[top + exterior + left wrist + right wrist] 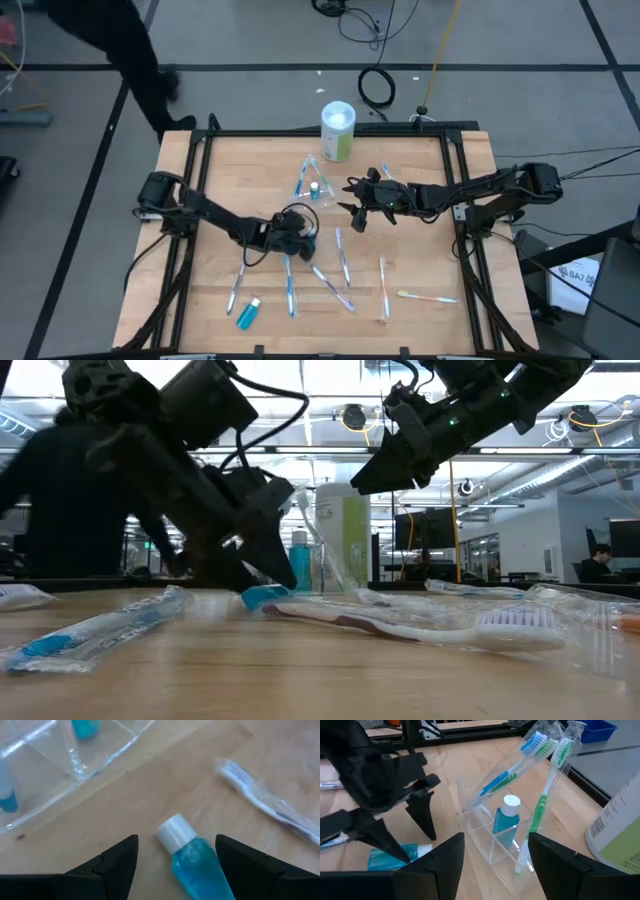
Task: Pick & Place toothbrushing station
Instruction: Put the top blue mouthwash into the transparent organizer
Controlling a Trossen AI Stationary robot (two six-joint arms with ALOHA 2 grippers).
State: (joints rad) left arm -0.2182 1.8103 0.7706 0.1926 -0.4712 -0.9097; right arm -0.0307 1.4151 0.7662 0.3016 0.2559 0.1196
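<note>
Between the left gripper's (pixel 176 851) spread fingers lies a blue tube (pixel 195 865); the right wrist view shows the clear holder's (pixel 490 842) brushes behind the spread right gripper (pixel 495 851).

Blue tube (pixel 197 865): lower end cut off by the left wrist view's edge — length untold.
Canister (pixel 620 837): only a corner shows in the right wrist view.
Person (pixel 130 50): cropped at the high view's top — blurred in the low view.

White-and-green canister (pixel 338 130) upright at far table (pixel 420 200) edge; black cable coil (pixel 377 87) on floor beyond.
</note>
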